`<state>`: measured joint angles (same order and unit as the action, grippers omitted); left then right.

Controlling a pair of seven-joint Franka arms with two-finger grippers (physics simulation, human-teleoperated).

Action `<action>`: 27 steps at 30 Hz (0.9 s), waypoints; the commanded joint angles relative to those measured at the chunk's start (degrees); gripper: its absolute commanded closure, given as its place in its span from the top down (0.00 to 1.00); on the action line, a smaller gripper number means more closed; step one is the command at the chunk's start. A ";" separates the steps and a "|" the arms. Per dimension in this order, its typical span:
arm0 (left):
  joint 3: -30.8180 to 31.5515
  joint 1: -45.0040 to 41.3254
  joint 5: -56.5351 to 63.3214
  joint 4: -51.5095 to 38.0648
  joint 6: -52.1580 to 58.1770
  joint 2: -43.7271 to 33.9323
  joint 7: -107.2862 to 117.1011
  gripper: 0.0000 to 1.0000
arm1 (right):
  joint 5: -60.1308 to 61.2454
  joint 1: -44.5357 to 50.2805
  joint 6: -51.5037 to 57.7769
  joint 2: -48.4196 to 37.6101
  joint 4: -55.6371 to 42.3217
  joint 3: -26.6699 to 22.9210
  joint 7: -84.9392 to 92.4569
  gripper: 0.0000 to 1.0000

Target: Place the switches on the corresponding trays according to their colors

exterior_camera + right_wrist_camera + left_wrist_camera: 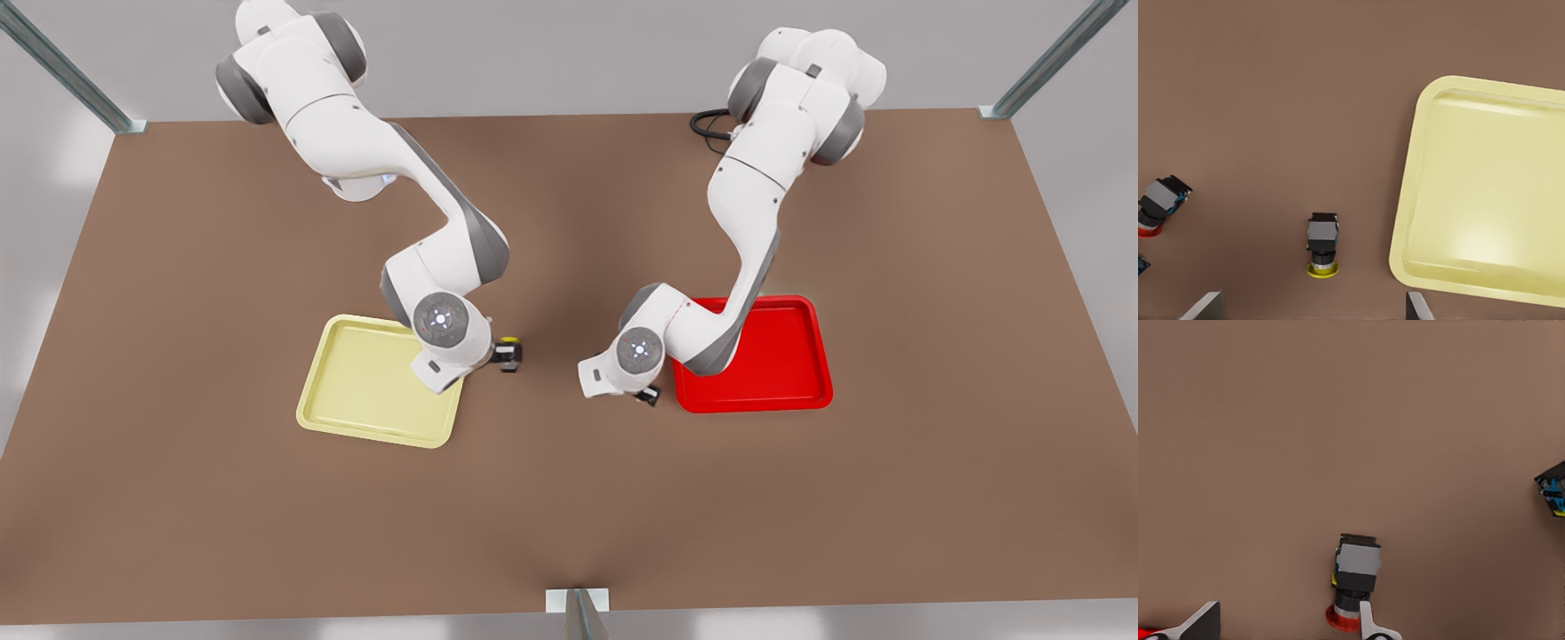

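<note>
Hovering spread-fingered over the yellow switch [1322, 245] beside the yellow tray [1485, 193], the right gripper [1315, 308] is lining up its pick, while the left gripper [1288, 623], likewise unclenched, is poising over the red switch [1355, 577] near the red tray [782, 391]; each probably needs lowering, then closing.

1. Table [569, 498]: plain brown.
2. Trays: one pale yellow [1485, 200], one bright red [782, 373].
3. Switches: black-grey bodies; yellow cap [1322, 268], red cap [1341, 620].
4. Arms: white, grey joints.
</note>
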<state>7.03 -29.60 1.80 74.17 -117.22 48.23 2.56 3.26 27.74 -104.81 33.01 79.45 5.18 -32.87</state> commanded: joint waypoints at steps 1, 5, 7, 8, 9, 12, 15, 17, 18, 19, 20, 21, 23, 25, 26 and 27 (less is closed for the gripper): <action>0.00 -0.10 -0.39 0.01 -0.38 0.11 0.17 1.00 | -0.01 0.21 -0.40 0.21 0.01 0.00 -0.70 1.00; 0.00 -1.68 -0.39 -0.08 -1.96 1.70 2.28 1.00 | -0.80 1.00 -3.65 3.55 0.27 0.00 -1.67 1.00; 0.00 -2.13 -0.39 0.01 -2.75 2.49 2.36 1.00 | -0.80 0.83 -5.06 4.43 0.27 -0.17 -1.67 1.00; 0.00 -2.21 -0.39 0.01 -2.75 2.58 2.36 1.00 | -0.89 0.57 -5.32 5.13 0.01 -0.17 -1.58 1.00; 0.00 -2.21 -0.39 0.01 -2.84 3.01 2.36 1.00 | -1.24 0.48 -6.37 5.66 -0.08 -0.26 -1.58 1.00; 0.00 -2.21 -0.39 -0.08 -4.07 3.72 2.36 1.00 | -1.24 0.92 -7.34 6.36 0.36 -0.17 -1.76 1.00; 0.00 -2.21 -0.30 0.01 -4.86 4.33 3.15 1.00 | -1.15 1.53 -8.13 7.07 1.94 0.26 -2.54 1.00; 0.00 -2.39 -0.13 0.01 -4.86 4.51 3.07 1.00 | -1.15 1.62 -9.88 7.94 2.99 1.14 -4.48 1.00; 0.00 -2.39 -0.13 0.01 -4.86 4.60 3.07 1.00 | -1.15 1.53 -12.00 8.12 4.05 1.23 -4.48 1.00; 0.00 -2.39 -0.13 0.09 -4.86 4.77 2.98 0.97 | -1.15 1.53 -11.91 8.30 4.05 1.23 -4.48 1.00; 0.00 -2.39 -0.21 0.18 -4.77 4.68 2.80 0.94 | -1.15 1.44 -12.00 8.56 3.96 1.23 -4.48 1.00; 0.00 -2.39 -0.30 0.18 -4.68 4.68 2.80 0.91 | -1.24 1.27 -12.44 9.00 3.96 1.23 -4.48 1.00; 0.00 -2.30 -0.30 0.36 -4.77 4.68 2.80 0.79 | -1.59 1.09 -13.32 9.97 3.96 1.06 -4.30 1.00; 0.00 -2.30 -0.30 0.44 -4.86 4.77 2.63 0.70 | -1.59 1.09 -13.76 10.06 3.96 1.06 -4.30 1.00; 0.00 -2.30 -0.30 0.44 -4.86 4.77 2.63 0.67 | -1.68 1.09 -15.16 10.85 3.96 0.97 -4.30 1.00; 0.00 -2.30 -0.30 0.44 -4.86 4.77 2.63 0.64 | -1.68 1.18 -15.78 11.29 3.96 0.88 -4.30 1.00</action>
<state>7.03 -31.90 1.47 74.70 -122.08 53.00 5.18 1.58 28.92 -120.75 44.48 83.41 6.06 -37.18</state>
